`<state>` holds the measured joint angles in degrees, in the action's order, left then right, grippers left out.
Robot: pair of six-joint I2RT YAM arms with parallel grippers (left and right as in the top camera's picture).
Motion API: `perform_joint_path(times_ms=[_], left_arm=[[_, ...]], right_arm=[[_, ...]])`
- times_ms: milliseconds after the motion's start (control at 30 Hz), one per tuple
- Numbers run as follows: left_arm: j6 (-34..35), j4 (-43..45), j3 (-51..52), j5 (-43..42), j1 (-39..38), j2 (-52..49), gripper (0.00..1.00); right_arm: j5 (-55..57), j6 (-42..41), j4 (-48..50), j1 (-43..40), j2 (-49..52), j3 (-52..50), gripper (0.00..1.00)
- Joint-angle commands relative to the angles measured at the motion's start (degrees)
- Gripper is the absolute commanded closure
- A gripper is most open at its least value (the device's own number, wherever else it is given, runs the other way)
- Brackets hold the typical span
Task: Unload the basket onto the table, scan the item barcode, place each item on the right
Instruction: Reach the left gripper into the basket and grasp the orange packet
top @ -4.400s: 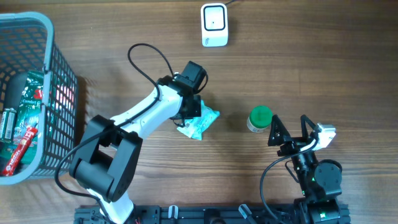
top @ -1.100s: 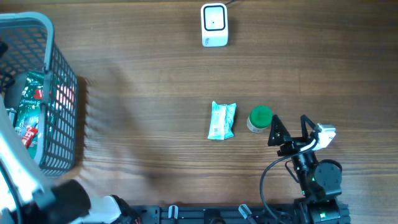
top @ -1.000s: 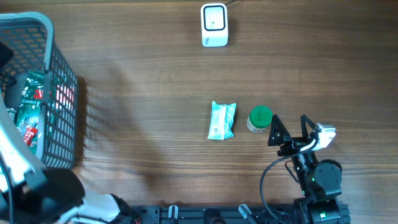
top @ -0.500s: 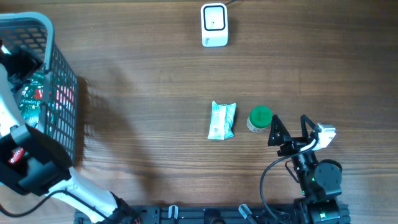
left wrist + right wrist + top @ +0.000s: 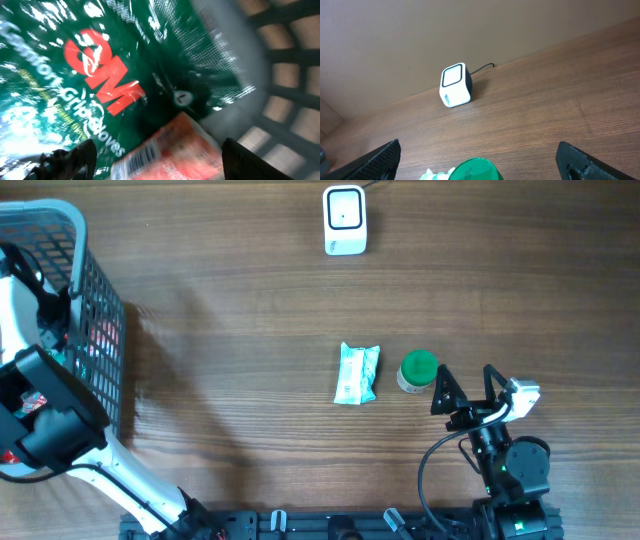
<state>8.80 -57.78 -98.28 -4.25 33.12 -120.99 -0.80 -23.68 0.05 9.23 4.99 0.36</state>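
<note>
L gripper (image 5: 159, 162) now gone into basket (image 5: 100, 350), jaws apart over red barcode packet (image 5: 170, 147); teal pouch (image 5: 358, 373) left behind; R gripper (image 5: 478, 161) jaws apart; next pickup likely.

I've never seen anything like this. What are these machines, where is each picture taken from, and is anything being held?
These are two robot arms at a wooden table, each ending in a two-finger gripper. The top-down picture comes from a camera fixed above the table. The other two come from a small camera on each wrist, looking out past that arm's own fingers.

On the table lie a white barcode scanner, a pale green packet and, beside it, a green-lidded tub. At the left stands a grey basket.

The left gripper hangs inside the basket, fingers apart, over a green glove pack and a red packet with a barcode. It holds nothing. The right gripper rests open near the tub, facing the scanner, and is empty too.
</note>
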Motion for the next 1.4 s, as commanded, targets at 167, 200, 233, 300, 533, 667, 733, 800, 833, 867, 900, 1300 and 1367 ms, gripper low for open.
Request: perform_joint_path(times_ms=[167, 200, 233, 300, 533, 667, 733, 800, 833, 867, 900, 1300, 1367], left_arm=[[-1.1, 3.1, 5.2, -0.6, 0.4, -0.9, 0.45], [-1.1, 3.1, 5.2, -0.6, 0.5, -0.9, 0.55], [-1.1, 3.1, 5.2, -0.6, 0.5, -0.8, 0.68], [-1.1, 3.1, 5.0, -0.6, 0.8, -0.8, 0.81], [-1.1, 0.7, 0.1, -0.6, 3.3, 1.4, 0.44], [-1.0, 0.1, -1.2, -0.7, 5.2, 4.5, 0.31], [-1.1, -0.4, -1.2, -0.7, 6.0, 6.0, 0.27], [-1.1, -1.8, -1.2, -1.2, 6.4, 6.7, 0.25], [-1.1, -3.2, -1.2, -2.5, 6.5, 6.8, 0.24], [-1.1, -4.4, -1.0, -4.0, 6.5, 6.7, 0.23], [-1.1, -5.2, -0.7, -5.0, 6.4, 6.6, 0.22], [-5.7, -2.9, 9.1, -3.9, 4.6, 6.6, 0.16], [-5.6, -0.3, 11.5, -3.6, 4.6, 6.6, 0.16]], right_arm=[[0.8, 1.0, 0.3, 0.2, 0.1, -0.1, 0.0], [0.8, 1.0, 0.3, 0.2, 0.1, -0.1, 0.0], [0.8, 1.0, 0.3, 0.2, 0.1, -0.1, 0.0], [0.8, 1.0, 0.3, 0.2, 0.1, -0.1, 0.0], [0.8, 1.0, 0.3, 0.2, 0.1, -0.1, 0.0], [0.8, 1.0, 0.3, 0.2, 0.1, -0.1, 0.0], [0.8, 1.0, 0.3, 0.2, 0.1, -0.1, 0.0], [0.8, 1.0, 0.3, 0.2, 0.1, -0.1, 0.0], [0.8, 1.0, 0.3, 0.2, 0.1, -0.1, 0.0], [0.8, 1.0, 0.3, 0.2, 0.1, -0.1, 0.0], [0.8, 1.0, 0.3, 0.2, 0.1, -0.1, 0.0], [0.8, 1.0, 0.3, 0.2, 0.1, -0.1, 0.0], [0.8, 1.0, 0.3, 0.2, 0.1, -0.1, 0.0]])
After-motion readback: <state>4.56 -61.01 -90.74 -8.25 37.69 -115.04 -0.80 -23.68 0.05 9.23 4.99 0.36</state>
